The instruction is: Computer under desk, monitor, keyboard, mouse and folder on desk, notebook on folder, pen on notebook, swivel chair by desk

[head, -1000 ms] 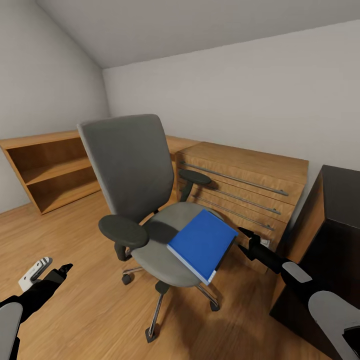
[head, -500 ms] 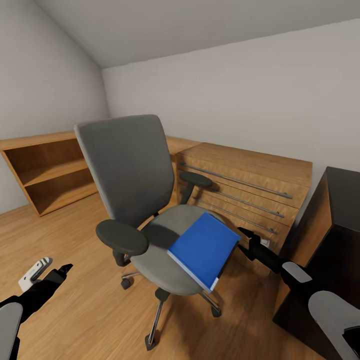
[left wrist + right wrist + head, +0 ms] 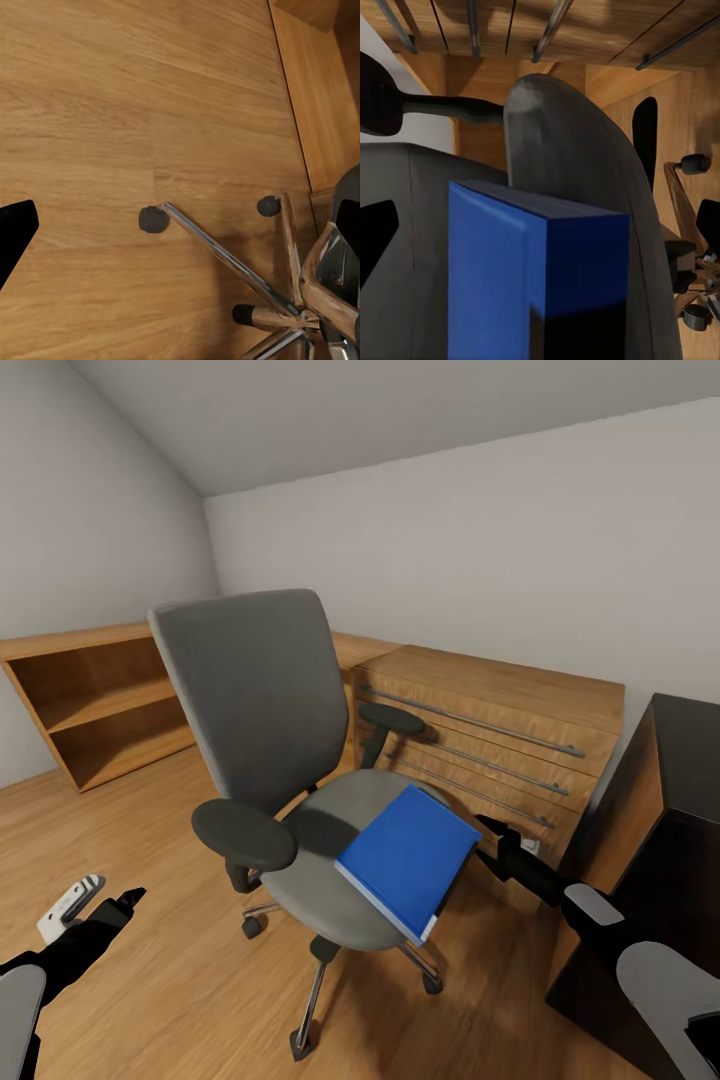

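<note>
The grey swivel chair (image 3: pixel 250 690) stands in the middle of the wooden floor. The bright blue folder (image 3: pixel 405 855) lies flat on its seat and overhangs the seat's front right edge. My right gripper (image 3: pixel 487 830) hovers just beside the folder's right edge. It is open, and in the right wrist view the folder (image 3: pixel 525 277) and the chair (image 3: pixel 570 157) lie between its spread fingers. My left gripper (image 3: pixel 128 900) hangs low at the left, open and empty, above the floor near the chair's chrome base (image 3: pixel 225 259).
A wooden drawer chest (image 3: pixel 490 730) stands right behind the chair. A low open wooden shelf (image 3: pixel 100 700) runs along the left wall. A dark cabinet (image 3: pixel 670 830) blocks the right side. Bare wood floor (image 3: pixel 180 980) lies in front of and left of the chair.
The whole view shifted slightly between one second and half a second ago, so the camera moved a little. Since then nothing has moved, and both grippers hold the same pose.
</note>
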You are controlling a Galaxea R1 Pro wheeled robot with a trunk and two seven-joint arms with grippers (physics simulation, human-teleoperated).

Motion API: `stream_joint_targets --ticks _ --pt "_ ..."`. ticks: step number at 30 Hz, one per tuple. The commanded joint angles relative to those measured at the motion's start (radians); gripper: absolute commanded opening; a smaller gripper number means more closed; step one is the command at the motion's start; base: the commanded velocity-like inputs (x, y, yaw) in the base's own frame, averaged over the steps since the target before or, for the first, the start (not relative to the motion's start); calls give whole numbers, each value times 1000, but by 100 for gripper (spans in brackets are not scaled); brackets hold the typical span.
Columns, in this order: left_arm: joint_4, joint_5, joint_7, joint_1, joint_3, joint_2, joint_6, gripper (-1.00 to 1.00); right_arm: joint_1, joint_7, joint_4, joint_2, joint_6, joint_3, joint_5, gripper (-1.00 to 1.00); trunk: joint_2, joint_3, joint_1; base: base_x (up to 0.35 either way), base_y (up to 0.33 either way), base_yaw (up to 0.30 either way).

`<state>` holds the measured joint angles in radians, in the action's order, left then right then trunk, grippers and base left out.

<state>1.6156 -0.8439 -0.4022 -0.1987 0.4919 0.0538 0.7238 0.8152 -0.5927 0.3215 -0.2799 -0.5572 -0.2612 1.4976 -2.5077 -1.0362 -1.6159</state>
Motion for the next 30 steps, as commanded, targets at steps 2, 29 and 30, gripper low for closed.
stream_joint_targets --ticks 2,29,30 --pt "1 -11 -9 -1 1 0 3 100 1 -3 -1 -1 -3 -6 6 100 0 -1 0 0 0 0" --pt "1 -11 -9 -1 1 0 3 100 1 -2 -1 1 -3 -11 -33 100 0 -1 0 0 0 0" --pt "1 -11 -9 -1 1 0 3 100 1 -2 -1 1 -3 -11 -33 100 0 -1 0 0 0 0"
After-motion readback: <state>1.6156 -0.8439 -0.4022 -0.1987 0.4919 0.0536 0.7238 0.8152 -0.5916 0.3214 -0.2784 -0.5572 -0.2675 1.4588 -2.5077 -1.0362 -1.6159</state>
